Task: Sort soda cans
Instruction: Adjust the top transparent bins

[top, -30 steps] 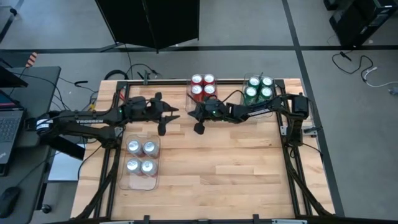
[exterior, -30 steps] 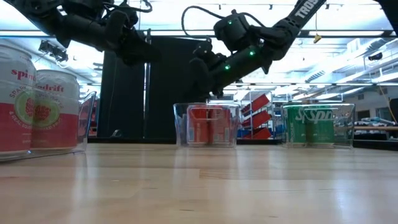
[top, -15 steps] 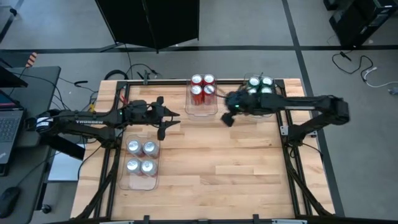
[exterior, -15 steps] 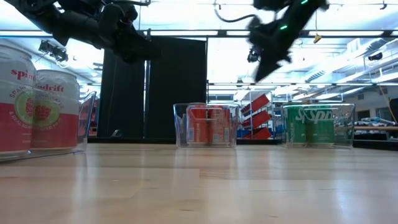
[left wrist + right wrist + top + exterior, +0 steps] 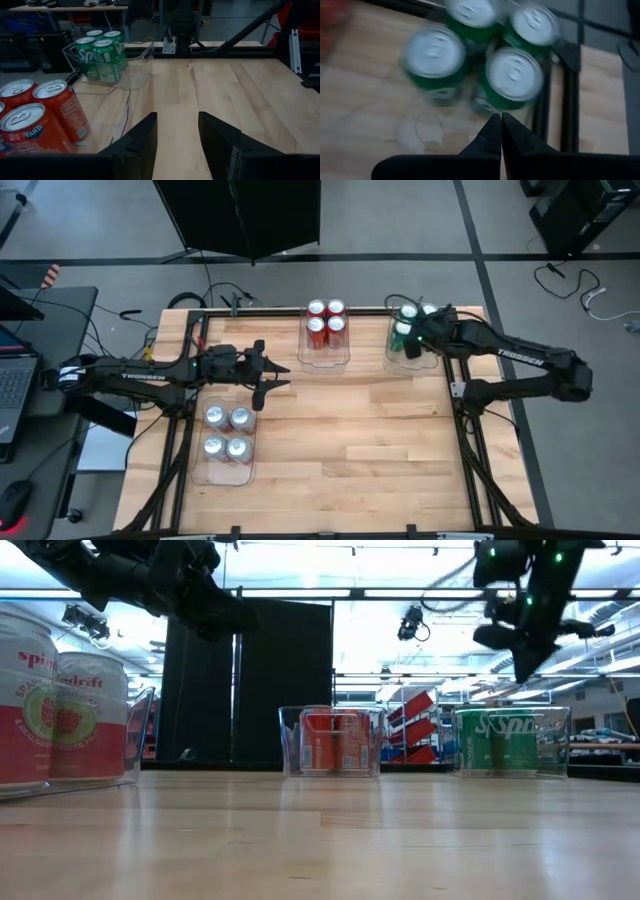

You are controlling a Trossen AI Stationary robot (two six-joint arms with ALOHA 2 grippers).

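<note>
All twelve soda cans [image 5: 326, 323] sit sorted in bins at nine, twelve and one o'clock. Left gripper [image 5: 262, 372] jaws narrowly parted, empty; right gripper [image 5: 415, 345] pinched closed, empty. Next: retreat.

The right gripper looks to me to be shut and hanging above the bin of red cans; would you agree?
Not quite: the right gripper is shut, but it hangs above the bin of green cans, not the red cans. The high view shows it over that bin at the table's far right, and the right wrist view looks straight down on the green cans' silver tops.
</note>
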